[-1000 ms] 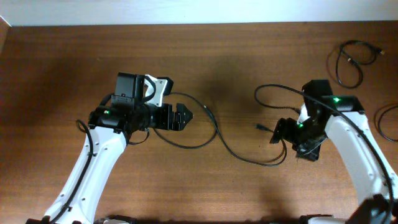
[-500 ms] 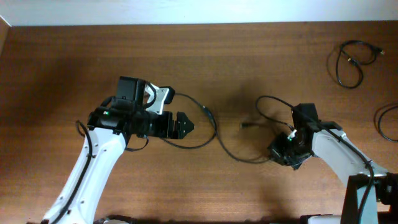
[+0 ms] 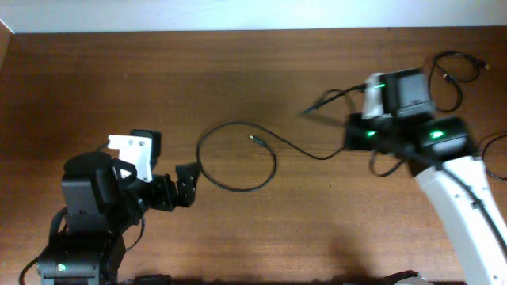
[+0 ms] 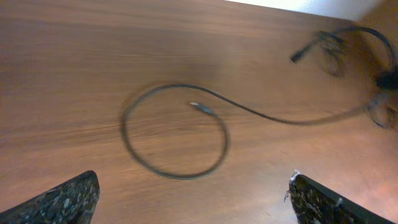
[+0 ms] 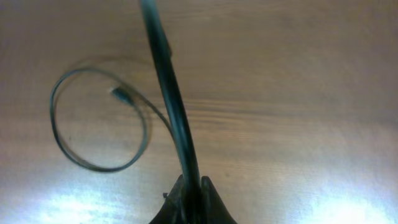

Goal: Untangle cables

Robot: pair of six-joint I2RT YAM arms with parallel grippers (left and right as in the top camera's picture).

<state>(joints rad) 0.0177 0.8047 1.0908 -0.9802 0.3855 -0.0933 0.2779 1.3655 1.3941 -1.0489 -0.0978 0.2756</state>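
While right gripper (image 5: 189,196) pinches the looped cable (image 4: 180,178), left gripper (image 3: 188,182) gapes wide. Three cables (image 3: 453,54), brown wooden table (image 3: 95,79), white wall (image 3: 238,12).

We find no readable text, label, brand, number or sign in any view; the lit green spots carry no lettering.

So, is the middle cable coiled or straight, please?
Coiled: the cable forms one loop on the table, its tail held in the right gripper.
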